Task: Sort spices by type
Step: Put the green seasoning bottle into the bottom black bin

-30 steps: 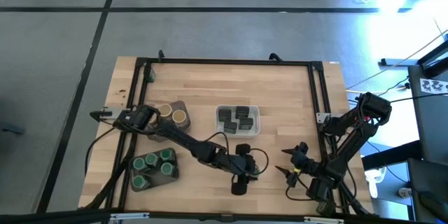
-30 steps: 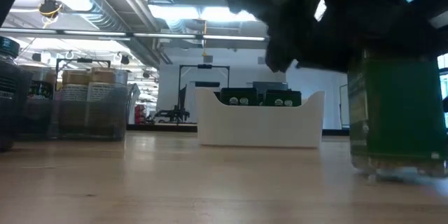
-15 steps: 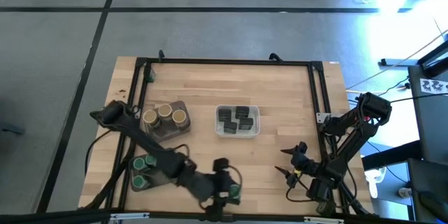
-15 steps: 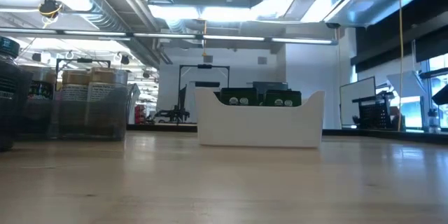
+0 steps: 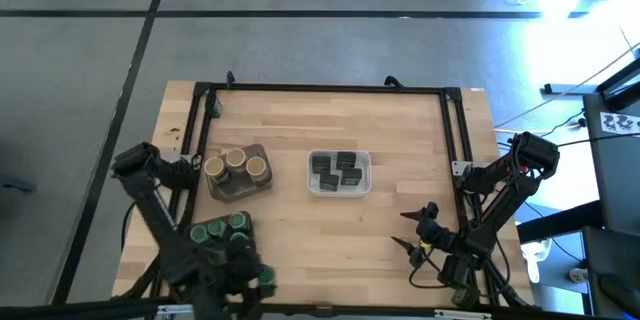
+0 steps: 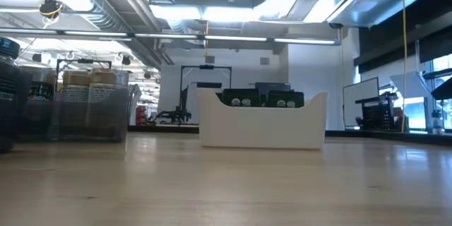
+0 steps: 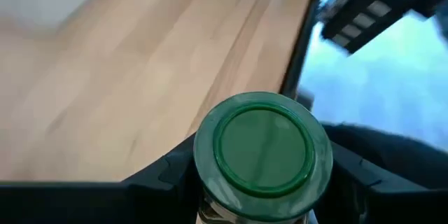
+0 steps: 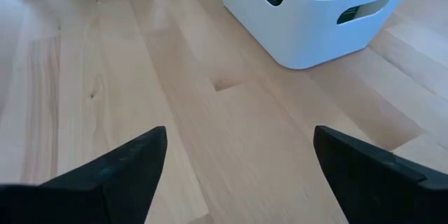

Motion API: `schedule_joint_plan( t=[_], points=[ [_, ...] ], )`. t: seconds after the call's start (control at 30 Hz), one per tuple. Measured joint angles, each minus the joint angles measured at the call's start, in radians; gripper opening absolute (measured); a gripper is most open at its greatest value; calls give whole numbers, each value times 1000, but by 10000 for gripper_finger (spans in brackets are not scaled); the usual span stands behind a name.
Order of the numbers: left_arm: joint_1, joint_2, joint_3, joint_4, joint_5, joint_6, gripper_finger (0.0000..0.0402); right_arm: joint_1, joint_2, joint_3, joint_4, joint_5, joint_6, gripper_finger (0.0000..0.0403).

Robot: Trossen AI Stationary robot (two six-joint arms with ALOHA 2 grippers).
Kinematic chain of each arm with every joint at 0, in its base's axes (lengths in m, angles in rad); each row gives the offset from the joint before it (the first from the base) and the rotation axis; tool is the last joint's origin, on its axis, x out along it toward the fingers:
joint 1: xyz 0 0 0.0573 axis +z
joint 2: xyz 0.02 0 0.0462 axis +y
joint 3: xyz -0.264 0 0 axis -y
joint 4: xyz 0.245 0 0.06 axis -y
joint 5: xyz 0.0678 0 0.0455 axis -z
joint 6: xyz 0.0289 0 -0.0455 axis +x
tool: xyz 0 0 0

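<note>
Table edge [image 5: 330, 305]: green-lidded jar [image 7: 262, 147] half-hidden.

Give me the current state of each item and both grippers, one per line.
left gripper: shut on green-lidded jar, near the table's front edge.
right gripper: open, empty, fingers wide apart.
white tray: holds dark tins.
rear dark tray: holds three tan-topped jars.
front dark tray: holds green-lidded jars.

jar lid [image 7: 262, 145]: green | tray [image 8: 318, 31]: white | table [image 5: 300, 130]: pale wood | tins [image 5: 340, 170]: dark
</note>
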Motion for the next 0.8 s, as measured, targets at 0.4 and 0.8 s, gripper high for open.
schedule_joint_plan(
  t=[0.4,0.8],
  points=[
    [-237,0,0,-538,-4,-587,189,-1,0,0,6,43,1,358],
    [-253,2,-79,-655,-39,-535,189,0,0,0,-5,24,-2,358]
  ],
)
